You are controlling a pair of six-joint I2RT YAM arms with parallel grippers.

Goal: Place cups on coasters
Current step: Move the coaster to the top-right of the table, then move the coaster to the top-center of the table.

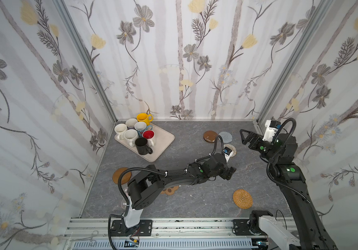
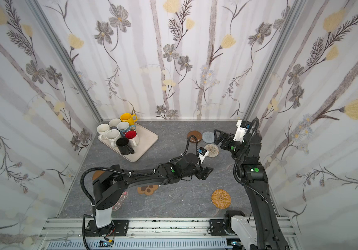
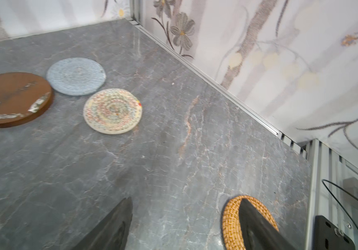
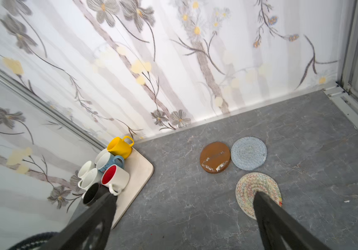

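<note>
While both arms are hanging over the mat side of the table, I am reading the left gripper (image 3: 184, 227) as spread and empty, its fingers standing apart with only bare tabletop (image 3: 173, 162) between them. The golden woven mat (image 3: 230, 218) is lying just beside one finger. The beige woven mat (image 3: 112, 110), the grey mat (image 3: 75, 76) and a brown disc (image 3: 11, 99) are sitting further ahead of it, close together.

The right gripper (image 4: 184, 216) is also gaping wide and carrying nothing. It is raised off the table, with those same three mats below and ahead of it. Well away from both tools, the seven cups are crowding one end of the tray (image 1: 162, 140), and none is on a mat yet.

I am judging the step in hand to be the first fetch. I am favouring the black cup (image 1: 141, 146), which is standing at the outer edge of the bunch with its handle turned away from the rest. I am planning to come in from that open side, close across its wall, and lift straight up so that the red-lined cup (image 1: 148, 135), pressed close behind, is not getting dragged.

For the left arm the nearest targets are lying back by its base. They are the second brown disc (image 1: 117, 175), the paw mat (image 2: 146, 189) and the clear flower mat (image 2: 124, 194), all partly hidden under the arm.
</note>
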